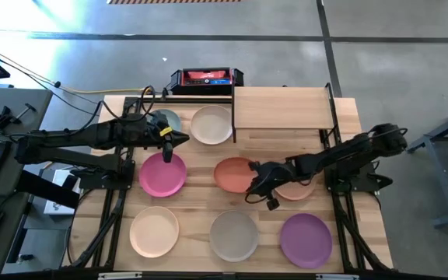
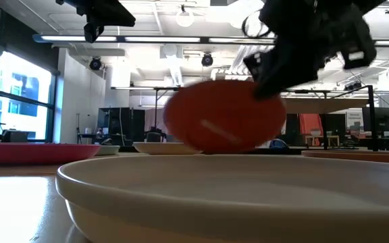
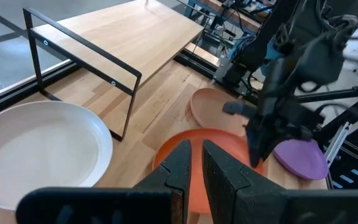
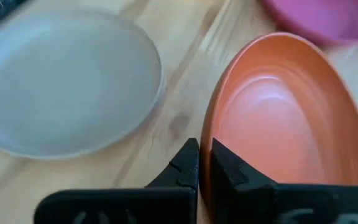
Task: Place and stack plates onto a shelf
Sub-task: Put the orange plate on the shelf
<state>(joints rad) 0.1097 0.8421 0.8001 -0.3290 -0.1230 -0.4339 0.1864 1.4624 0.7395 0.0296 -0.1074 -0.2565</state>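
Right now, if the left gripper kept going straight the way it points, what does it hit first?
Probably the orange-red plate held tilted by the right gripper. The left gripper, shut and empty above the magenta plate, points toward it; depth is unclear, so it could pass just over it.

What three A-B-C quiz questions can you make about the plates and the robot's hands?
1. Where is the purple plate?
A on the floor
B on the table beside the pale grey plate
C on a magenta plate

2. How many plates lie on the shelf?
A none
B two
C four

3. How is the orange-red plate?
A lying flat
B tipped up in the right hand
C broken

Answers:
1 B, the high view shows them side by side.
2 A, its board is bare.
3 B, the hand pinches its rim and the low view shows it tilted.
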